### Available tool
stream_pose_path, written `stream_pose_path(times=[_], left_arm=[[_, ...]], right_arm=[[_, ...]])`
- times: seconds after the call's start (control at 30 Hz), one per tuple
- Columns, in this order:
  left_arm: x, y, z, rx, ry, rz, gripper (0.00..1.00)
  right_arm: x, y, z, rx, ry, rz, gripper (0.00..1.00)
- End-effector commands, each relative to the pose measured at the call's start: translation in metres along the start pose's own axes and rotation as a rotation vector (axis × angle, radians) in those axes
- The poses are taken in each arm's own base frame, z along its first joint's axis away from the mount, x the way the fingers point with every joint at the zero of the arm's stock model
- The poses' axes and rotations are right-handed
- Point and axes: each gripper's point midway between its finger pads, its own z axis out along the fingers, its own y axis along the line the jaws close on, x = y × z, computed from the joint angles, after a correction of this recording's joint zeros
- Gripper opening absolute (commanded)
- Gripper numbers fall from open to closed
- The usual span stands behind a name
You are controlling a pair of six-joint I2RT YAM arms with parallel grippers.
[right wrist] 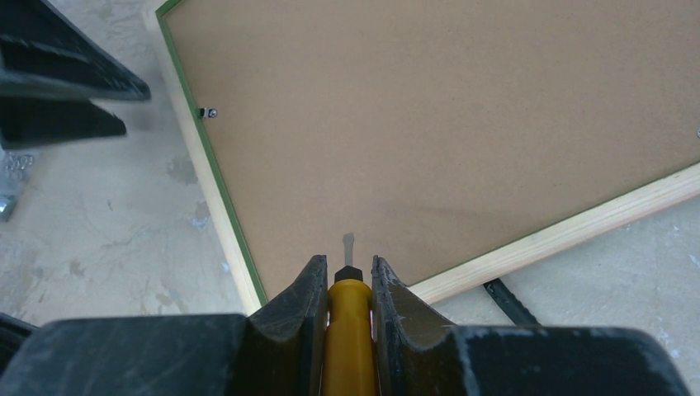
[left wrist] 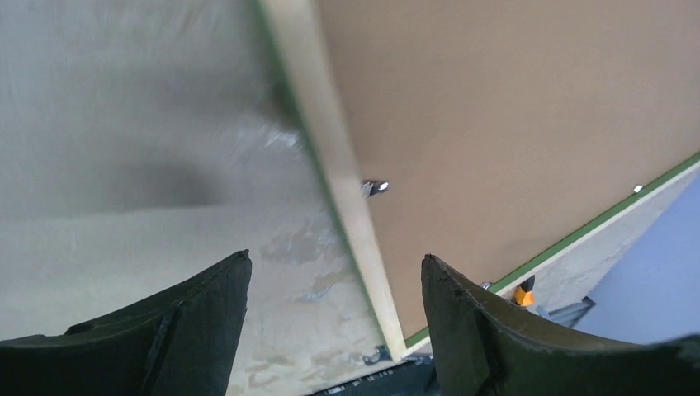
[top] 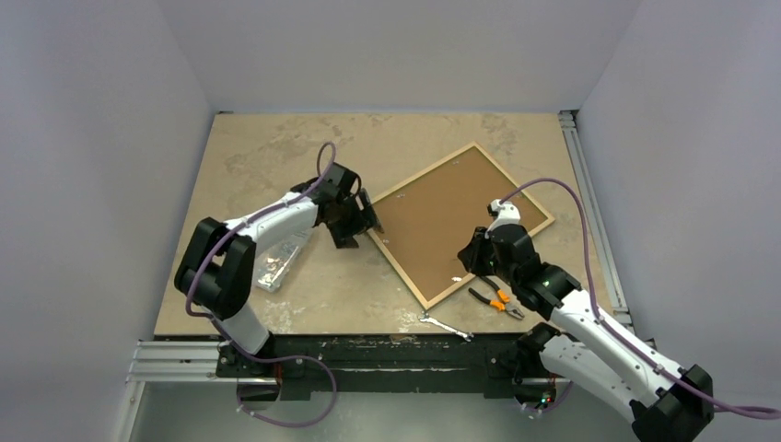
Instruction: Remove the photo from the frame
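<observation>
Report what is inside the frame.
A plain brown board fills the frame, with a small metal tab at one edge. Whatever lies beneath the board, any printed face included, is covered.

A robotics lab test cell: plain white walls [top: 92, 110] box in a stained table [top: 276, 147]. The left arm [top: 276, 219] and right arm [top: 599, 331] sit by metal rails [top: 175, 354], with a screwdriver [right wrist: 351, 346], pliers [top: 495, 299] and wrench [top: 447, 326] about.

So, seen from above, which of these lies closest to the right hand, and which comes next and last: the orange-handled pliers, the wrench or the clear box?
1. Orange-handled pliers: right beside the right hand, toward the arm bases.
2. Wrench: at the near edge of the table.
3. Clear box: far over on the left side.
</observation>
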Motion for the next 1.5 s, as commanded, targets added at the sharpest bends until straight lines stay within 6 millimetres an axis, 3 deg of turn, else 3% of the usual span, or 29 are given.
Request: stream_pose_path(times=[0.0,0.2,0.33,0.47,0.63,0.8,0.93,1.07,1.27,1.47], left_arm=[[0.043,-0.006,0.009,0.050,0.135,-0.339,0.72],[0.081,-0.019,0.027,0.026,0.181,-0.421,0.75],[0.101,-0.014,0.040,-0.074,0.177,-0.488,0.70],[0.094,-0.012,0.054,-0.141,0.148,-0.474,0.59],[0.080,-0.012,0.066,-0.183,0.111,-0.381,0.29],[0.048,-0.003,0.076,-0.215,0.131,-0.197,0.00],[0.018,0.006,0.078,-0.167,0.128,-0.086,0.00],[-0.005,0.002,0.075,-0.085,0.142,0.108,0.00],[-0.007,0.013,0.068,-0.083,0.144,0.296,0.00],[-0.009,0.018,0.060,-0.067,0.117,0.323,0.00]], right_arm=[[-0.005,0.010,0.004,-0.052,-0.023,-0.011,0.00],[-0.003,0.011,0.003,-0.061,-0.020,-0.005,0.00],[-0.006,0.010,-0.001,-0.061,-0.031,0.000,0.00],[-0.006,0.007,-0.005,-0.050,-0.036,0.001,0.00],[-0.006,0.005,-0.006,-0.039,-0.034,-0.005,0.00],[-0.005,0.010,0.002,-0.057,-0.026,-0.017,0.00],[-0.001,0.017,0.017,-0.082,-0.003,-0.032,0.00],[-0.002,0.026,0.030,-0.103,0.016,-0.046,0.00],[-0.007,0.043,0.051,-0.121,0.031,-0.077,0.00],[-0.024,0.082,0.076,-0.146,0.015,-0.117,0.00]])
